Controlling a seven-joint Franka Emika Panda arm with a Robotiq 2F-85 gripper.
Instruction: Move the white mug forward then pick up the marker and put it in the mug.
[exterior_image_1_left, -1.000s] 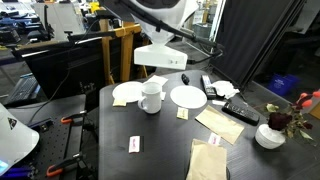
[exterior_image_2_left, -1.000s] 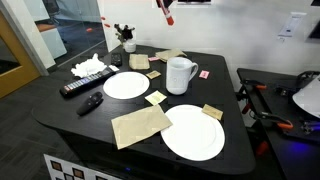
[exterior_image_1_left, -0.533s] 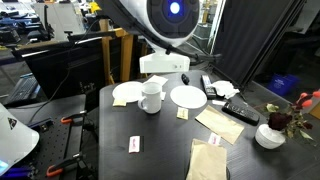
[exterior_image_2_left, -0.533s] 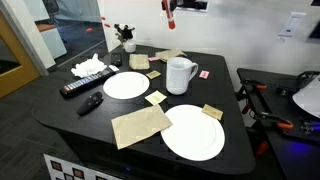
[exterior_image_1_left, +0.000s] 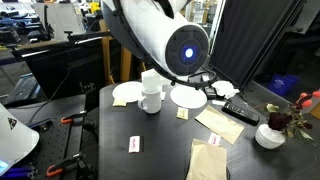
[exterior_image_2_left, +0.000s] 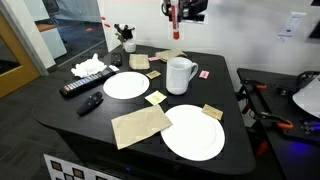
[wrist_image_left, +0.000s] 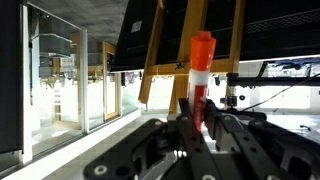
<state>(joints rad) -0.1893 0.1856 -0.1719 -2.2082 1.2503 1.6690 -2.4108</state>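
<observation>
While the black two-fingered gripper (exterior_image_2_left: 177, 13) hangs high over the dark tabletop (exterior_image_2_left: 60, 112), its jaws are clamped on the short, thick red marker (exterior_image_2_left: 173, 17), which is held upright. Well below, the plain white cylindrical mug (exterior_image_2_left: 180, 74) stands on the table between the two flat white round plates (exterior_image_2_left: 126, 85), its rim open upward.

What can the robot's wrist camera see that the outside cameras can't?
Only the wrist view: a close look at the gripper pinching the marker, with big windows and a wooden frame behind. Only an exterior view: the white mug, white plates and a remote on the black table, far below the marker. Both: the red marker, held up in the gripper.
</observation>
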